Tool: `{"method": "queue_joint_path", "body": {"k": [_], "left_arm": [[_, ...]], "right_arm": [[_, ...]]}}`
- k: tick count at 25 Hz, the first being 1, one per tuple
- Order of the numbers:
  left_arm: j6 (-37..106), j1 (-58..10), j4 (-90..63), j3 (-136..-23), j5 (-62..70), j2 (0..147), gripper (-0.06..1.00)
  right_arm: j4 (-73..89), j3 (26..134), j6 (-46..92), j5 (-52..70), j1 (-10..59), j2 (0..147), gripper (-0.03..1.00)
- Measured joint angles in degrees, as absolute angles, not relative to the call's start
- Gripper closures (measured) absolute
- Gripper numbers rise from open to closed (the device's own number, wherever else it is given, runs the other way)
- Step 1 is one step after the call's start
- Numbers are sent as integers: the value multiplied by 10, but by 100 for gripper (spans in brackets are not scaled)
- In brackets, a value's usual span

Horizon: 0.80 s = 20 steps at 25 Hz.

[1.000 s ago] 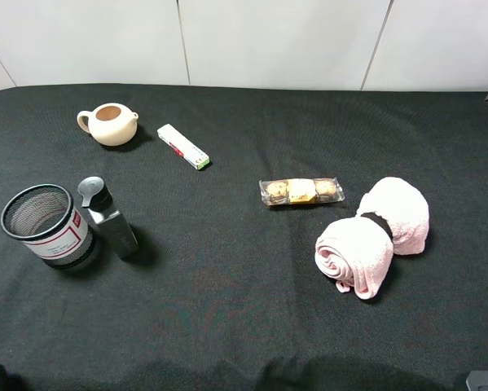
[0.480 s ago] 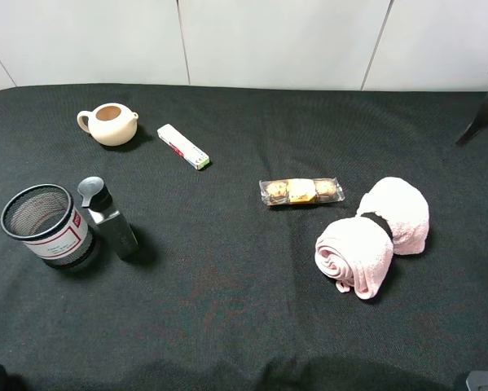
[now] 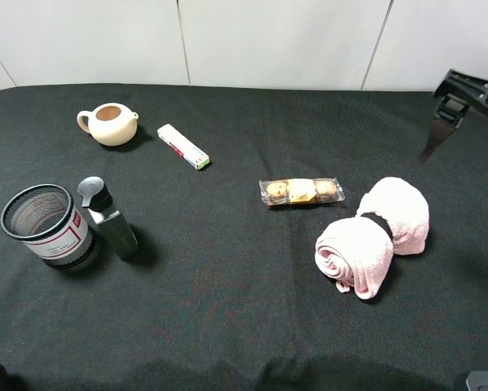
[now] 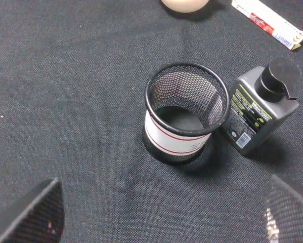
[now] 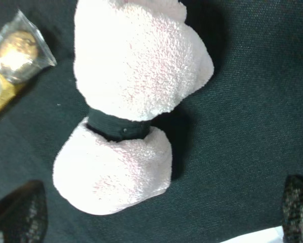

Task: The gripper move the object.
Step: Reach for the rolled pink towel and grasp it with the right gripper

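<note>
**Black-cloth table (image 3: 244, 326): contents, near to far**

Left gripper (image 4: 161, 215): fingers spread wide, empty, short of mesh cup (image 3: 44, 224) and dark bottle (image 3: 109, 218), lower left. Pink banded towel (image 3: 374, 235): lying lower right, nothing touching it. Cookie packet (image 3: 301, 191): centre, just beyond the towel. White box (image 3: 183, 147) and teapot (image 3: 109, 124): upper left. Right gripper (image 3: 437, 130): upper right, aloft, jaws wide apart, holding nothing.

A cream teapot (image 3: 109, 124), white box (image 3: 183, 147), cookie packet (image 3: 301, 191), mesh cup (image 3: 46, 226) and dark bottle (image 3: 109, 218) sit on black cloth (image 3: 227, 285).
</note>
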<state>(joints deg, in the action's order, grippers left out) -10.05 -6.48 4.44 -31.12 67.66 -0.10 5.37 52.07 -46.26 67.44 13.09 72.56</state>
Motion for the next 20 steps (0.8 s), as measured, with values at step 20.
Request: {"method": "queue_joint_path", "body": {"k": [20], "left_arm": [[-100, -65, 44, -311, 677, -1, 11]], "right_arm": [[47, 456, -487, 542, 143, 766, 27]]}}
